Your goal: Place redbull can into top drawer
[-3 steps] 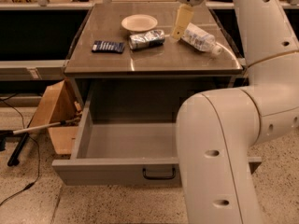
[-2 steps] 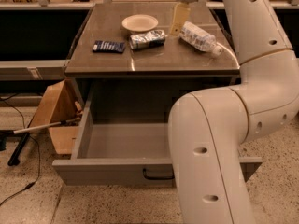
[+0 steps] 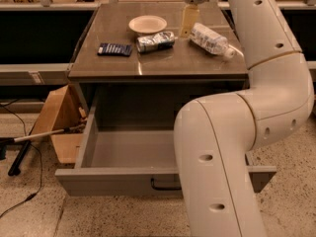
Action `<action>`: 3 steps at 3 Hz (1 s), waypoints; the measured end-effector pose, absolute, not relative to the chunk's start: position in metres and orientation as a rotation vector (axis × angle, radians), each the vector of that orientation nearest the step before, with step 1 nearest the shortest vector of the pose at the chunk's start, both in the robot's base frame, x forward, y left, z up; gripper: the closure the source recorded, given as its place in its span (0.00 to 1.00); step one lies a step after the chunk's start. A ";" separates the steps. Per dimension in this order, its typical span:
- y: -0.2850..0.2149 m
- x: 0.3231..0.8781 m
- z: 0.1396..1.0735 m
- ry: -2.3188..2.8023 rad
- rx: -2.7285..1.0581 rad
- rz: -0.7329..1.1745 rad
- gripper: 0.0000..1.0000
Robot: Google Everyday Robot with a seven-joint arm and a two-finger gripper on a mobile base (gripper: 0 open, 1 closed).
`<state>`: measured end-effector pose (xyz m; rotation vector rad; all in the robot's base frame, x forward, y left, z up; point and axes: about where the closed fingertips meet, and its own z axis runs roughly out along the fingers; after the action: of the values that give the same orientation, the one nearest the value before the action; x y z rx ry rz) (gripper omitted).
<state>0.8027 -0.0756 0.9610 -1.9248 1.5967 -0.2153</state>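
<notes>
While the gripper hangs over the back of the table, pointing down w/ its tip well above the top, we see the redbull can lying on its side at approx. 8 o'clock from it, near but not touching. We can't tell whether the gripper is spread or clenched. The can sits on the tabletop, not in the top drawer, which stands pulled out at 6 o'clock from the can, below the table's front edge, w/ a black handle at the centre of its front panel. Around the can we note a pale plate at 12 o'clock, just beside it; a flat dark blue packet at 9 o'clock, apart; and a clear water bottle on its side at 3 o'clock. The gripper is betw. can and bottle. The white arm fills the right foreground, covering the drawer's right part. A cardboard box stands on the floor at 9 o'clock from the drawer.
</notes>
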 end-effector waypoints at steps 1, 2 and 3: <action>-0.064 0.805 0.949 1.584 -1.945 -0.180 0.00; -0.053 0.806 0.941 1.559 -1.962 -0.151 0.00; -0.041 0.810 0.939 1.511 -1.982 -0.147 0.00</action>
<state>0.8100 -0.0409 0.9389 -1.9818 1.5114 -0.1474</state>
